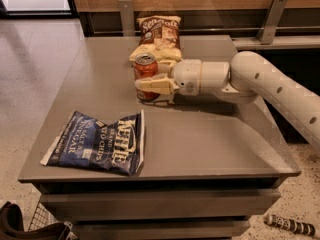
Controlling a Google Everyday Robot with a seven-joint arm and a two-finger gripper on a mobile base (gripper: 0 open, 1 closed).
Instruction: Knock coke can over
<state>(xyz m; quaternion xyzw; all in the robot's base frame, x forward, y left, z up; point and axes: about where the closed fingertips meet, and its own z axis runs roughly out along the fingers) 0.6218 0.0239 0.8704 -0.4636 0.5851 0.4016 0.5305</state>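
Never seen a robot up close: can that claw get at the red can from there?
Likely yes. The claw is right at the can, which stands upright. One finger crosses its front, and nothing sits between them.

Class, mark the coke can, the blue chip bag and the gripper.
coke can (144, 67): camera view, red side wall.
blue chip bag (97, 143): camera view, middle of its face.
gripper (148, 76): camera view, between its open fingers, at the can.
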